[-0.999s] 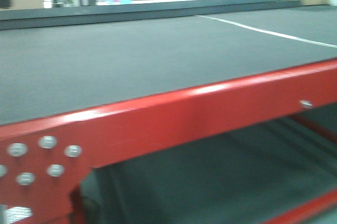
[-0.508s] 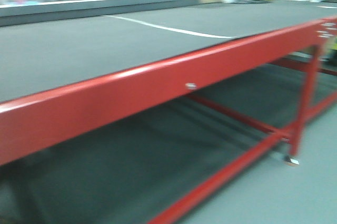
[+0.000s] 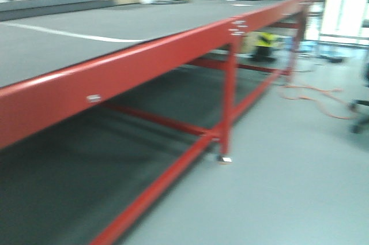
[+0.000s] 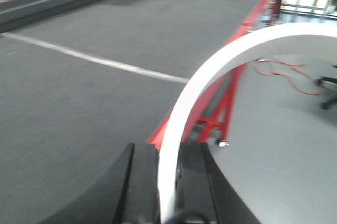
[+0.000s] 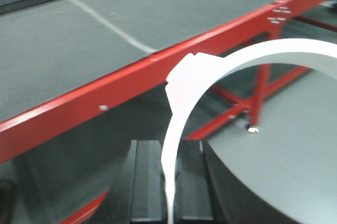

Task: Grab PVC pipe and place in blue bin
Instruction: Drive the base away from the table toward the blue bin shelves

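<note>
Pipe-task left gripper (image 4: 167, 149) and right gripper (image 5: 167, 146) keep black fingers (image 4: 141, 182) close beside a white strip (image 4: 210, 71) (curved); whether they grip it, we cannot tell.

We see a long red-framed table (image 3: 173, 55), its grey top crossed by a white line (image 3: 69, 33); an orange cable (image 3: 305, 90) lies on the floor.

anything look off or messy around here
Only a loose orange cable sprawled in loops on the grey floor right of the red table, a possible snag for the mobile base. The table itself looks undamaged. No PVC pipe or blue bin shows in any view.
</note>
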